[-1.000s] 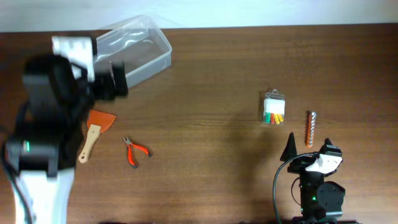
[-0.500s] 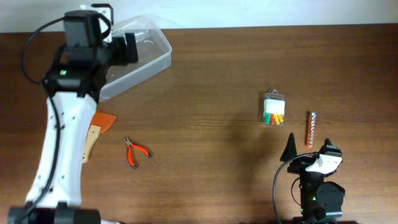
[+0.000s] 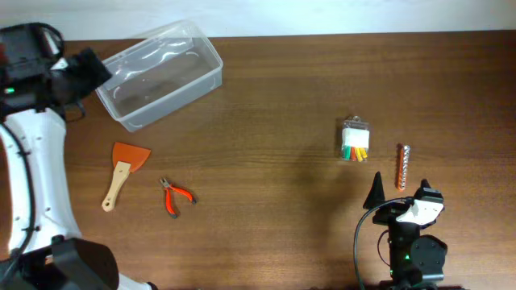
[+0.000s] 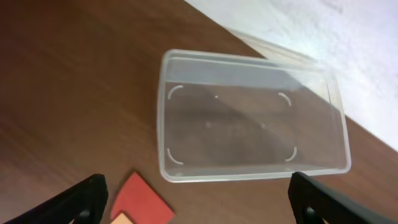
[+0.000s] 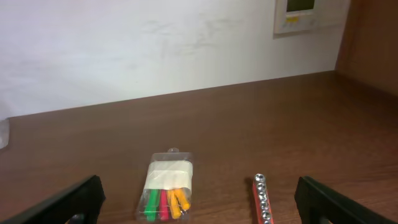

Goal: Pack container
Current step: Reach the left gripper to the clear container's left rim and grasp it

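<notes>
The container (image 3: pixel 161 72) is a clear rectangular tub, empty, at the table's back left; it also shows in the left wrist view (image 4: pixel 249 118). My left gripper (image 3: pixel 95 68) hangs just left of the container, open and empty; in its wrist view (image 4: pixel 199 208) the fingers are spread wide above the table. My right gripper (image 3: pixel 401 193) is open and empty at the front right, held still well above the table; it shows in its wrist view too (image 5: pixel 202 208).
An orange scraper (image 3: pixel 125 169) with a wooden handle lies front left, its blade in the left wrist view (image 4: pixel 140 202). Red pliers (image 3: pixel 176 196) lie beside it. A clear packet of coloured pieces (image 3: pixel 355 141) (image 5: pixel 168 186) and a socket rail (image 3: pixel 403 165) (image 5: pixel 262 199) lie ahead of the right gripper.
My left arm has swung from over the container's left end back to the far left, uncovering the whole tub and the scraper. The container and the right arm have not moved.
</notes>
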